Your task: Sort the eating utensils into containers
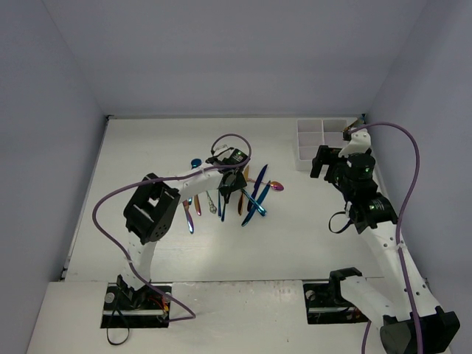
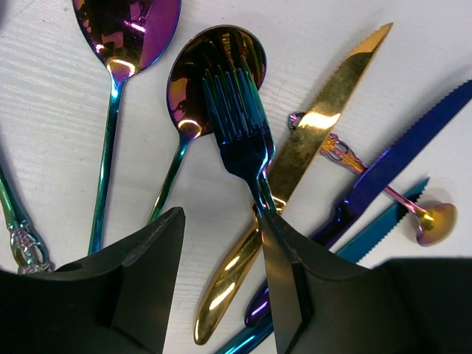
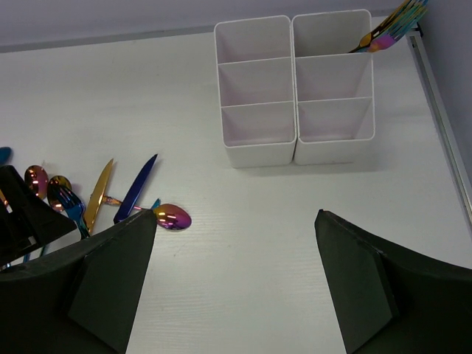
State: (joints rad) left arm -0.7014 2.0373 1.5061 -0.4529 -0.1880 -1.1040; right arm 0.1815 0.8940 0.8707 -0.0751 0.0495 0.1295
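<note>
Several iridescent eating utensils (image 1: 236, 195) lie in a loose pile mid-table. My left gripper (image 2: 220, 217) hangs low over them, fingers apart. A gold knife (image 2: 310, 140) has its handle on the table in the gap. A blue fork (image 2: 236, 125) lies over a purple spoon (image 2: 188, 88), its handle meeting the right fingertip (image 2: 276, 243). In the top view this gripper (image 1: 231, 184) is over the pile. The white containers (image 3: 295, 88) stand at the back right, with utensil tips (image 3: 391, 29) poking from one far compartment. My right gripper (image 3: 236, 214) is open and empty in front of them.
A blue knife (image 2: 405, 155), a teal knife (image 2: 383, 221) and a small pink-gold spoon (image 2: 435, 221) lie right of the left gripper. A larger purple spoon (image 2: 129, 29) lies to its left. Grey walls enclose the table, and a raised rail (image 3: 442, 133) runs along its right edge.
</note>
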